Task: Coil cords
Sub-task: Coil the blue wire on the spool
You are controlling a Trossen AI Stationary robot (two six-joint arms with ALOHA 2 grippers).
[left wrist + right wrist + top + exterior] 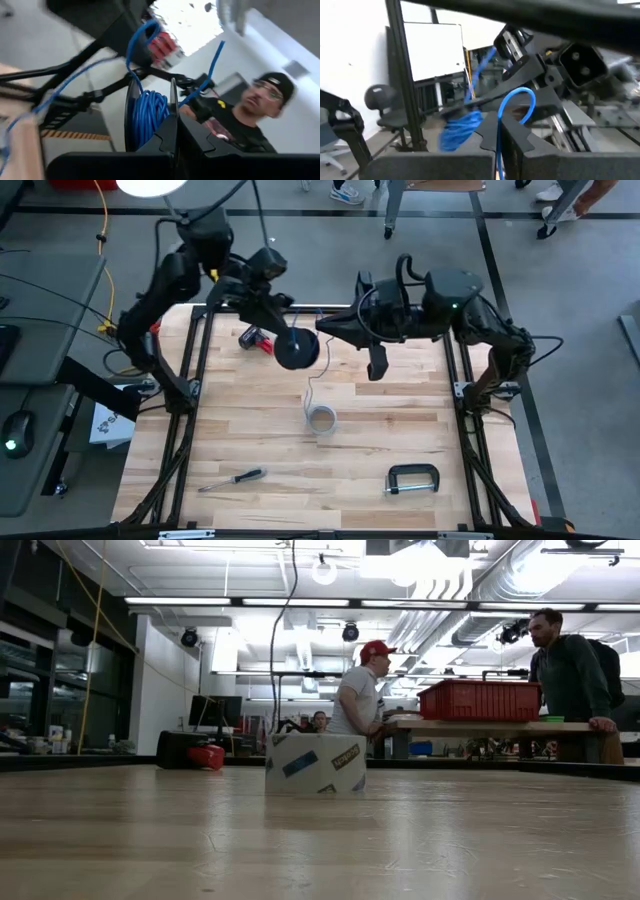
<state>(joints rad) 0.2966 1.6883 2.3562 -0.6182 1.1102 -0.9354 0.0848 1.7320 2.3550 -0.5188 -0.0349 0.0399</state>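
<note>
The blue cord is wound in several turns on a black spool, held above the table's far middle. My left gripper is shut on the spool. A loose loop and a free end of the cord stand off the spool. My right gripper, just right of the spool, is shut on a stretch of the blue cord. A thin pale cord rises from beside a tape roll that rests on the table's middle. My left gripper pinches one black flange of the spool between its two fingers, at the flange's rim. The spool is lifted clear of the table, and the wound blue cord sits beside the fingers. My right gripper pinches a single strand of the blue cord between its two fingers, coming level from the table's right. Past the fingers the cord arches in a slack loop toward the spool, clear of the table.
A red tool lies at the far left, a screwdriver at the near left and a black C-clamp at the near right. Black frame rails run along both table sides. People stand beyond the far edge.
</note>
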